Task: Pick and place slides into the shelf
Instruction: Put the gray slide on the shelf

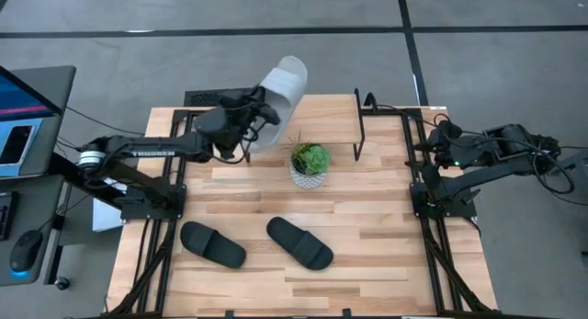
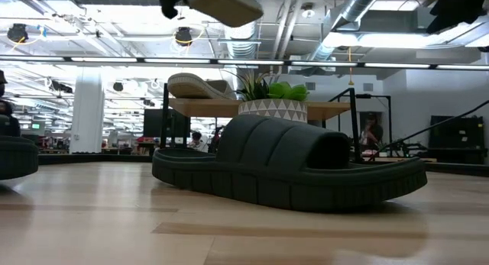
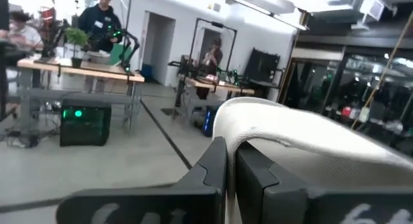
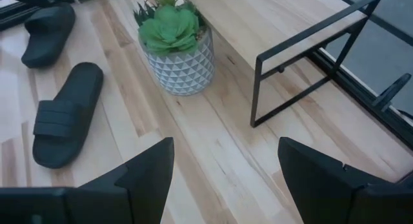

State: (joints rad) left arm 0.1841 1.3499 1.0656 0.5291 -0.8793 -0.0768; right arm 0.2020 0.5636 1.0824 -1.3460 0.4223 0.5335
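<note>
Left hand (image 1: 260, 112) clamped on grey slide (image 1: 280, 89), lifted over shelf (image 1: 335, 112) at desk's 12 o'clock, long axis toward 1. Right hand (image 4: 226, 169) open, idle at 3.

Two dark jointed arms — white lettering and a silver collar on the left arm (image 1: 129, 153).

Bright overhead lighting, ceiling glare, soft shadows, blurred left wrist view
</note>
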